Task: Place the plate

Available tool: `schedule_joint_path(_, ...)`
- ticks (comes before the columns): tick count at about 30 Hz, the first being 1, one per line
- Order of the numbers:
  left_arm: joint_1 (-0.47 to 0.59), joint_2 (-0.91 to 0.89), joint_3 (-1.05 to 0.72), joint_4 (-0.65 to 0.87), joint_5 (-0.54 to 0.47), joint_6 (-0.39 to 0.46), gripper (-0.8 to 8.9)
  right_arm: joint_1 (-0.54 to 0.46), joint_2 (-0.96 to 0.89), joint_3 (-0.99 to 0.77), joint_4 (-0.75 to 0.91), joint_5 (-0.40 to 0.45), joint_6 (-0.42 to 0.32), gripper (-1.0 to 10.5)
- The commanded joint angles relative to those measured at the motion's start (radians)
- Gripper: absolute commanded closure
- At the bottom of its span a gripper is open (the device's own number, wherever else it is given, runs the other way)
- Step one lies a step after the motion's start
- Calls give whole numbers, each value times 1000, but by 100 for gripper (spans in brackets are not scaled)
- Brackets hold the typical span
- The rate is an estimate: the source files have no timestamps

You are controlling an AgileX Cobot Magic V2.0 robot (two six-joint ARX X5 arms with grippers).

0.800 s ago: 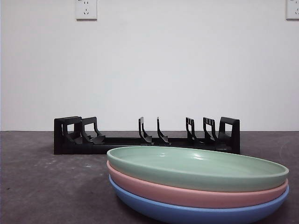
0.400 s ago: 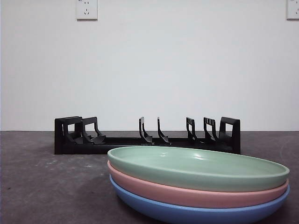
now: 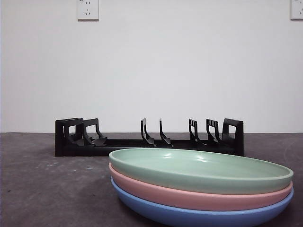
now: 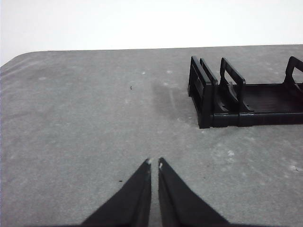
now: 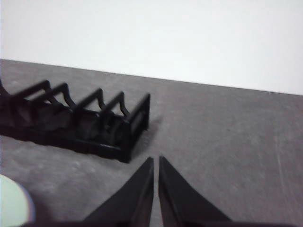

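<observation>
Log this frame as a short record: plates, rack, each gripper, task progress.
plates: a stack of three shallow round plates, green plate on top, pink plate in the middle, blue plate at the bottom, lying flat on the grey table
rack: black slotted plastic dish rack behind the stack, no plate in it
left gripper: fingers shut, holding nothing, over bare table near one end of the rack
right gripper: fingers shut, holding nothing, near the rack's other end
progress: no plate grasped or racked yet
</observation>
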Motion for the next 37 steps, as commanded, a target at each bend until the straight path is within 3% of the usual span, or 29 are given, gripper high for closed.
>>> schedule_joint_path(1, 0, -2, -20, -7, -5, 10, 790, -3, -9, -23, -10, 32, -17, 928)
schedule_joint_path(13, -1, -2, -20, -7, -5, 10, 790, -53, -50, -23, -153, -14, -31, 928)
schedule_joint_path(18, -1, -2, -20, -7, -5, 10, 790, -59, -50, -23, -157, 41, 24, 929)
schedule_joint_path(23, -1, -2, -20, -7, -5, 10, 790, -59, -50, -23, -159, 92, 23, 929)
schedule_joint_path(37, -1, -2, -20, -7, -5, 10, 790, -55, -50, -23, -128, 92, 21, 929)
